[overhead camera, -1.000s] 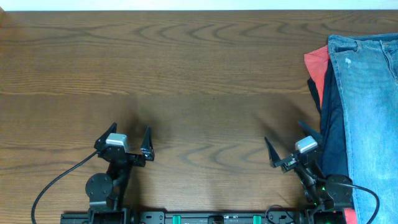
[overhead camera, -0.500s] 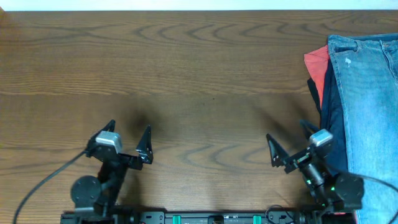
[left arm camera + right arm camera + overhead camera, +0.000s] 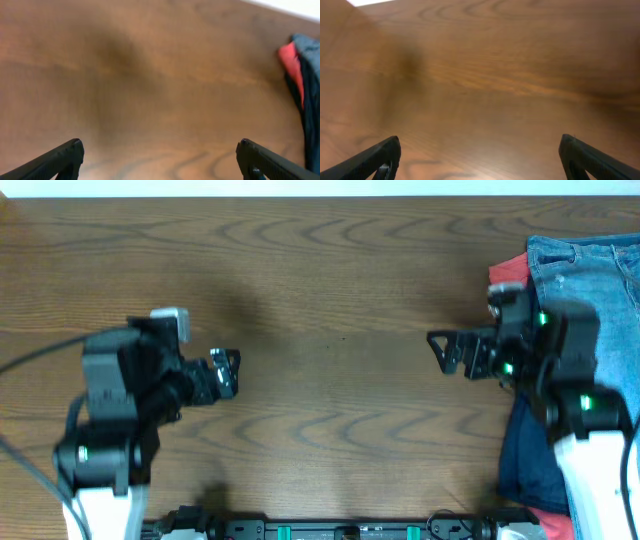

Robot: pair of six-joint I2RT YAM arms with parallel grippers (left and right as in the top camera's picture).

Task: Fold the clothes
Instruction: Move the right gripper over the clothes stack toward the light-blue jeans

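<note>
Light-wash jeans (image 3: pixel 600 270) lie at the wooden table's (image 3: pixel 330 270) right edge, atop a dark navy garment (image 3: pixel 525 455) and a red-orange garment (image 3: pixel 508 275), seemingly a pile awaiting folding. The right gripper (image 3: pixel 450 352) hovers just beside them and the left gripper (image 3: pixel 225 370) well apart, both spread wide and empty, likely ready to reach.

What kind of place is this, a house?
Probably a robot lab, not a house. A left gripper and right gripper on cabled arms reach over a wooden table, with jeans piled on other clothes at its right edge.
</note>
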